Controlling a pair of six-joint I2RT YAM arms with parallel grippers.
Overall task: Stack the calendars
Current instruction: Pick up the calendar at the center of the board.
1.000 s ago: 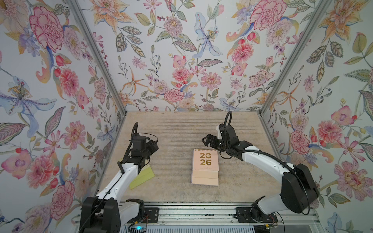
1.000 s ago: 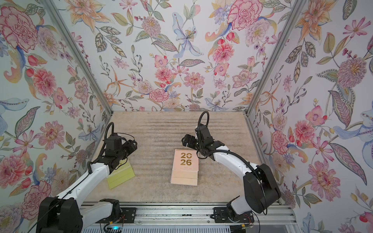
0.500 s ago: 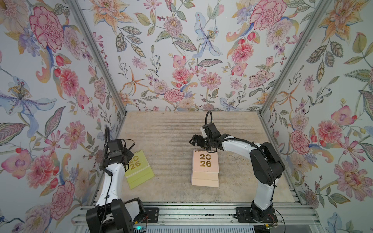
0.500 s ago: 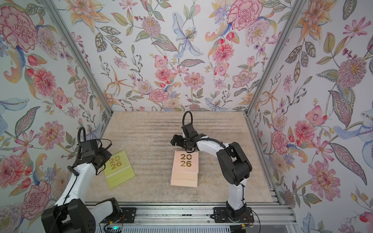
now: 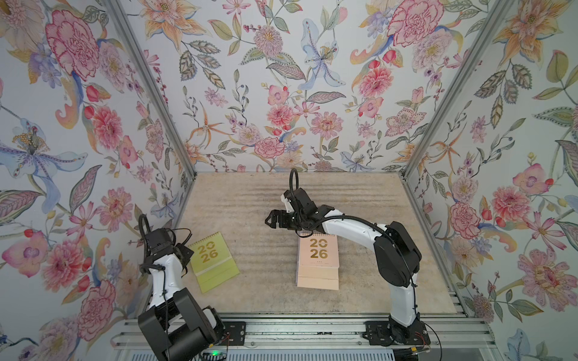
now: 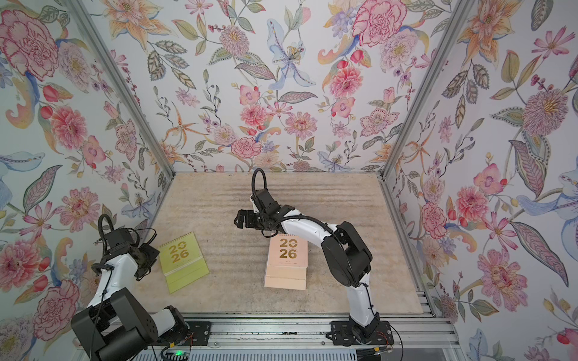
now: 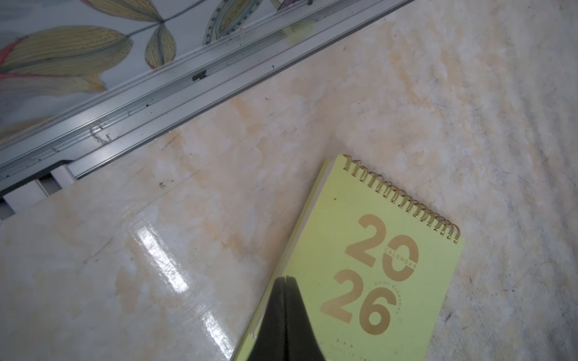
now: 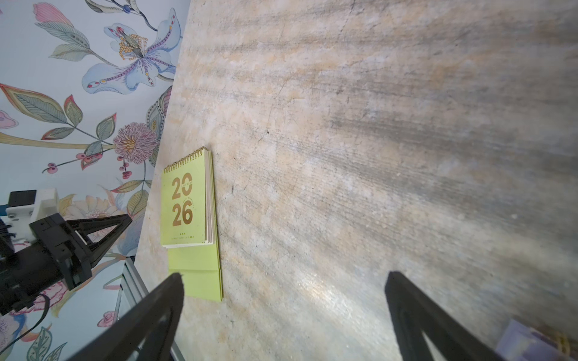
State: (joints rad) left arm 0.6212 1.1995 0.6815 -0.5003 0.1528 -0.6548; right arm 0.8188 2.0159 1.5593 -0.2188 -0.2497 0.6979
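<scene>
Peach and yellow-green calendars, both flat with gold "2026" up.
The peach calendar (image 5: 318, 253) (image 6: 287, 250) lies square, spiral rearward, a thin lavender edge (image 5: 297, 274) beneath it. The yellow-green calendar (image 5: 212, 257) (image 6: 181, 254) (image 7: 375, 265) (image 8: 184, 206) lies skewed and alone, well left of it.

**Tabletop** (image 7: 156, 250): beige marbled stone-look sheet. Glossy, with bright glare and fine scratches; grey-streaked toward twelve o'clock in both top views.

**Yellow-green calendar** (image 7: 359, 265), at eight o'clock: matt card cover, shiny gold-foil numerals, gold wire spiral.

**Peach calendar** (image 5: 318, 253), near six o'clock: matt card, gold-foil numerals.

**Walls** (image 5: 281, 93): smooth, matt floral print.

**Frame rail** (image 7: 187, 78): bare grey metal with a satin finish, grooved and nicked.

**Left arm** (image 5: 162, 272) and **right arm** (image 5: 347, 225): glossy white plastic shells, matt black joints.

**Left gripper** (image 7: 285, 278) and **right gripper** (image 8: 284, 275): matt black plastic fingers.
</scene>
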